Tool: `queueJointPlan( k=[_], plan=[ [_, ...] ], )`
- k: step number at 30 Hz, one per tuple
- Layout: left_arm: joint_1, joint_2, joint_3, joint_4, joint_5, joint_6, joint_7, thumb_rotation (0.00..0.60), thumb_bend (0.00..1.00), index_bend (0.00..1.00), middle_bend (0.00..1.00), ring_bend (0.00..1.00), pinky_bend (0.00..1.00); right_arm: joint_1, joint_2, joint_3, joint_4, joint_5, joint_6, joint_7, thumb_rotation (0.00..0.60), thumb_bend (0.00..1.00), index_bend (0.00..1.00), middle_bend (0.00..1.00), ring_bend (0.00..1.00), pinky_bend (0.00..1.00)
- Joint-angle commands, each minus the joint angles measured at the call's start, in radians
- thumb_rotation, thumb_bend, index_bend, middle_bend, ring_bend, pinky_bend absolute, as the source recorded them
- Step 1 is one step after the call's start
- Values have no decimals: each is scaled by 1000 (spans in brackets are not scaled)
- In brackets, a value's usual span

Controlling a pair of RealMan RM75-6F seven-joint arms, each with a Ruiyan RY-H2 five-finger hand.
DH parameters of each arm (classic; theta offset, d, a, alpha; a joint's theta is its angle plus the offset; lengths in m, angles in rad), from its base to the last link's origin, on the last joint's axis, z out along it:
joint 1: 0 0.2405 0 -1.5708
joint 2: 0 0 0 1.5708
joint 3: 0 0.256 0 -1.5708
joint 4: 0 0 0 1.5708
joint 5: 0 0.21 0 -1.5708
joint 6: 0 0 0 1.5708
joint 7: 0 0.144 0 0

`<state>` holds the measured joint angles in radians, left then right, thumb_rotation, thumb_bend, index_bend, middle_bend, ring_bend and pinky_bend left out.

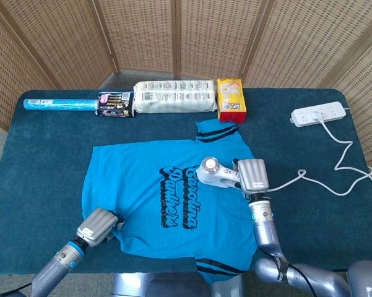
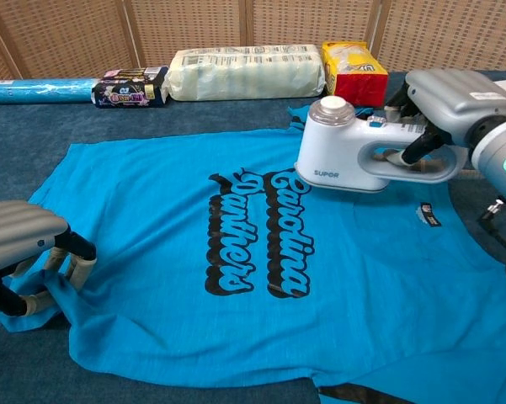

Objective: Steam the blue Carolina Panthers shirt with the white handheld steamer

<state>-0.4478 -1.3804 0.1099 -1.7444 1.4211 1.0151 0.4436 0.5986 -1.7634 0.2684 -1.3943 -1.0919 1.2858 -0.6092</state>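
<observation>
We count one shirt, one steamer, one power strip, one blue roll, one dark packet, one white pack, one yellow bag, two hands.

- Blue shirt lies flat, spread mid-frame, black "Carolina Panthers" lettering facing up.
- White steamer sits over the chest print, right of centre.

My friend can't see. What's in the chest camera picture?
The right hand holds a white steamer over the black lettering on a blue shirt spread on a table. The left hand grips the shirt's bottom corner.
</observation>
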Motion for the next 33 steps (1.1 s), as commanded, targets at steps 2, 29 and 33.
queueJointPlan(
  k=[2,29,33],
  plan=[
    [1,2,0,0,3,3,-2,600,431,571,626,566,648,11,-35,0,18,15,1,-21,600,334,768,819,868,839],
    [15,2,9,12,19,17,-40,600,430,570,626,566,648,61,-173,5,94,20,-6,-117,600,334,769,815,864,836],
    [18,3,10,15,25,21,-47,600,430,570,626,566,648,69,-189,11,93,23,-9,-127,600,334,768,814,863,834]
  ],
)
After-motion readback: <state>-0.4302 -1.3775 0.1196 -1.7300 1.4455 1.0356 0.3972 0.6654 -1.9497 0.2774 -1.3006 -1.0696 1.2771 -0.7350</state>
